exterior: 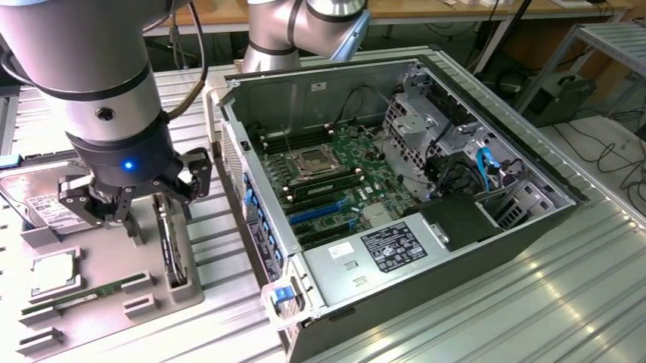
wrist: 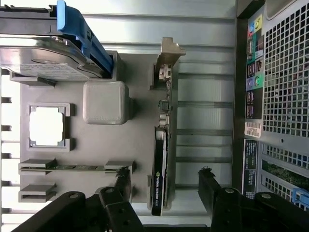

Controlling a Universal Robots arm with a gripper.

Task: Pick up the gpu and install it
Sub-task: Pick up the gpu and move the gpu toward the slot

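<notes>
exterior view's left first: grey parts tray (exterior: 106,261), pockets loaded. hard drive (exterior: 42,210) in a blue caddy (wrist: 84,36) at the far end, CPU (exterior: 51,274) flat in its square pocket, memory stick (exterior: 86,296) in its slot, plus a plain grey block (wrist: 106,102)

gpu (wrist: 161,159) stands on edge in the tray slot nearest the PC case, silver bracket (wrist: 166,55) at one end, not yet lifted. gripper (wrist: 165,173) sits over it with jaws spread wide, one finger either side of the card, a gap on both sides, holding nothing

handling, my read: light and stiff but fragile, what with bare board, fan and edge connector. take it across the two faces at the upper edge, about mid-length, clear of the fan blades. shroud plastic is probably slick. would bind in the slot if tilted

right of the tray: PC case (exterior: 302,94) on its side, panel off. inside: motherboard (exterior: 338,170) with CPU socket (exterior: 305,160), blue expansion slots (exterior: 321,212) that look empty, power supply (exterior: 379,249) at the near corner, drive cage (exterior: 424,121) with blue cables (exterior: 488,168)
</notes>
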